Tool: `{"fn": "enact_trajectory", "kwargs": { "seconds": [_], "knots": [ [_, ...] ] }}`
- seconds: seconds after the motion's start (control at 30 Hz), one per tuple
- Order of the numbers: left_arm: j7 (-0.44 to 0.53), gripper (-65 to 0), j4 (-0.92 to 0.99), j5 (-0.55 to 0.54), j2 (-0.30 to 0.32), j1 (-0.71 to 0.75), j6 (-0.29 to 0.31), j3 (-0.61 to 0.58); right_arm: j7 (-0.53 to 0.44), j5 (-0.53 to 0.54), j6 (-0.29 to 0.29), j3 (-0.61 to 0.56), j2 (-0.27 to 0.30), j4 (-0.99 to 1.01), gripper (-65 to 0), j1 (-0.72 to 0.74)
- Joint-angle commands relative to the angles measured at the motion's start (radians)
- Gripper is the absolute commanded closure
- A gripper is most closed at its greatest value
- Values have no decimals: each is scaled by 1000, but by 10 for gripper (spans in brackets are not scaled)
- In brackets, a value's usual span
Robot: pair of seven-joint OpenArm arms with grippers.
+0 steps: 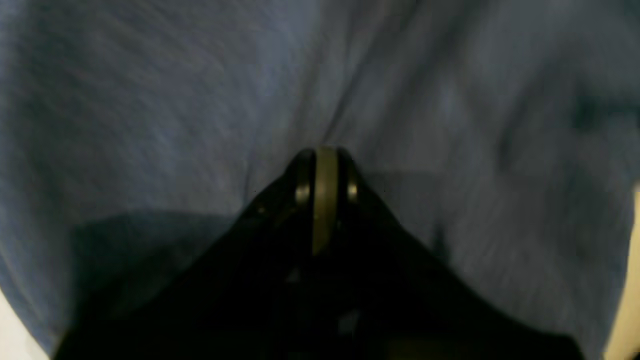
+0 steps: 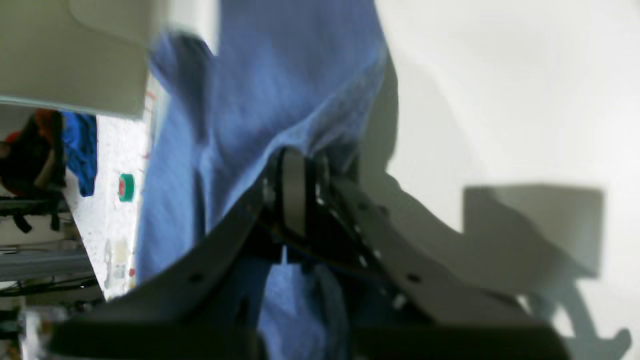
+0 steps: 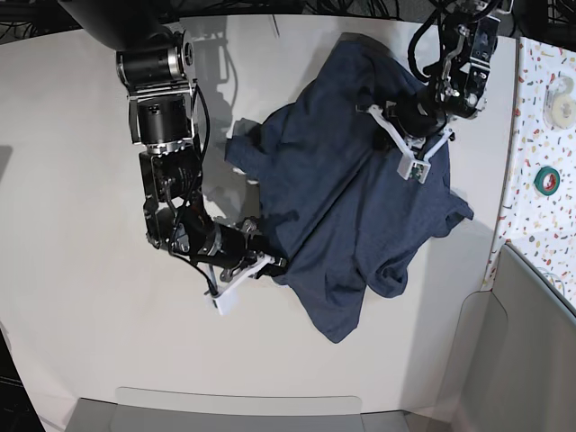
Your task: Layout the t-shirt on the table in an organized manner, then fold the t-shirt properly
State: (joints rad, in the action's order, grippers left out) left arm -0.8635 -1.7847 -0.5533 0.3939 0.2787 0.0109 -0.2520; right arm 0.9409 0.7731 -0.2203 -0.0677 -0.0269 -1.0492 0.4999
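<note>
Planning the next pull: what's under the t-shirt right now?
The t-shirt lies crumpled on the white table, which shows bare all around it. The right gripper pinches its near edge; the left gripper is shut on its top. Anything beneath the fabric is hidden.

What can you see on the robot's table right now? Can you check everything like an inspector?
Surface: the table is plain white.
Job's things: the t-shirt lies crumpled, not folded.
Clutter: a green tape roll sits on the speckled side surface.
Grippers: the right gripper is shut on the shirt's edge; the left gripper is shut, pinching shirt fabric.
Cables: black cables run along the right arm.
Surroundings: a grey bin stands beside the table.
</note>
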Motion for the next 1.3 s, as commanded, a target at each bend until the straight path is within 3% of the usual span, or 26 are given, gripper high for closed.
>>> {"fn": "enact_trajectory", "kwargs": {
  "seconds": [0.0, 0.17, 0.47, 0.7, 0.9, 1.0, 1.17, 1.27],
  "knots": [
    [-53, -1, -30, 6, 9, 18, -1, -20, -49, 6, -3, 27, 22, -21, 0, 49],
    [-132, -1, -129, 6, 23, 46, 1, -100, -49, 6, -3, 141, 69, -21, 0, 81],
    [-159, -1, -234, 6, 144, -48, 1, -393, -49, 6, -4, 187, 129, -22, 0, 58],
    [-159, -1, -234, 6, 145, -71, -1, -402, -47, 7, -4, 187, 181, -158, 0, -54],
    [-150, 0, -241, 6, 142, -54, -4, -270, -47, 10, -3, 191, 258, -329, 0, -160],
    [-145, 0, -274, 6, 136, -14, -6, -152, -46, 10, 2, 257, 275, -449, 0, -226],
    [-145, 0, -289, 6, 26, 26, -2, 85, -44, 10, 3, 405, 265, -610, 0, -310],
    [-145, 0, -289, 6, -16, 29, -1, 148, -44, 10, 3, 426, 262, -681, 0, -341]
  ]
}}
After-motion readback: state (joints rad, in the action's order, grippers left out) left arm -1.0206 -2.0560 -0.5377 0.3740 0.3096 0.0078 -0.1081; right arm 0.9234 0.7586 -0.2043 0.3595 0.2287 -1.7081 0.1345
